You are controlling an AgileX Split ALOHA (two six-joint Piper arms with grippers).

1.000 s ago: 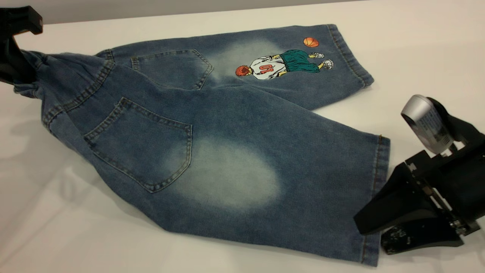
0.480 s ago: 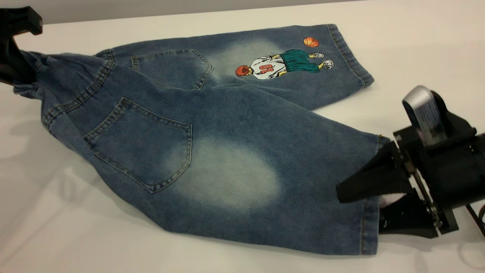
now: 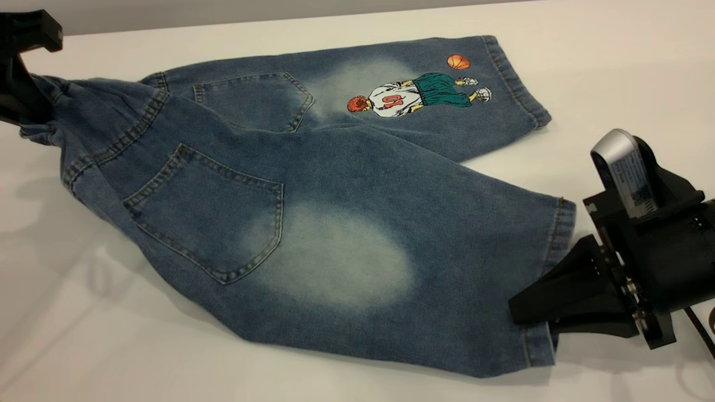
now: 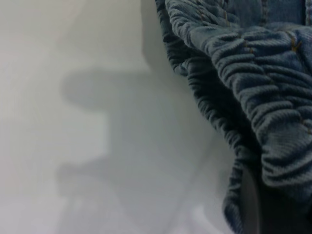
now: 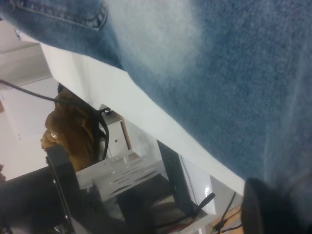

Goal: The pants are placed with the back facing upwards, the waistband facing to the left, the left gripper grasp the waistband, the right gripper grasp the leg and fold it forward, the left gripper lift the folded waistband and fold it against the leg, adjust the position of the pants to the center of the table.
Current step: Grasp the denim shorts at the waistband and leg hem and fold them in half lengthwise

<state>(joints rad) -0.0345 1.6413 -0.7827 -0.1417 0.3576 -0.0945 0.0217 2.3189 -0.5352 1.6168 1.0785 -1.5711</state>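
At the near right edge of the exterior view, the right gripper [image 3: 539, 312] is shown with its black fingers [image 3: 570, 290] closed on the hem of the leg [image 3: 391, 245], one above the cloth and one below it. The hem corner is seen lifted slightly off the table [image 3: 586, 67] at the pinch. A silver labelled cylinder [image 3: 623, 170] is mounted on top of this gripper's body. In the right wrist view, the faded denim of the leg [image 5: 219, 63] fills most of the field, and a dark fingertip [image 5: 265, 207] is seen pressed against it.

Across the middle of the table, the pants [image 3: 290, 184] are laid back side up. The near leg is marked by a large oval faded patch [image 3: 335, 257], with a patch pocket [image 3: 209, 215] beside it toward the waist. Behind it lies the second leg, on which a basketball-player print [image 3: 416, 95] and a small orange ball [image 3: 458, 61] are visible; a second patch pocket [image 3: 251, 100] is seen to its left. Both legs are spread apart toward the right, with bare table between their hems.

At the far left, the waistband [image 3: 47, 111] is raised off the table and held by the left gripper [image 3: 22, 106], whose black jaws are closed on the gathered cloth. In the left wrist view, the ruched band [image 4: 253, 97] is seen hanging above the tabletop, and its shadow is cast on the surface.
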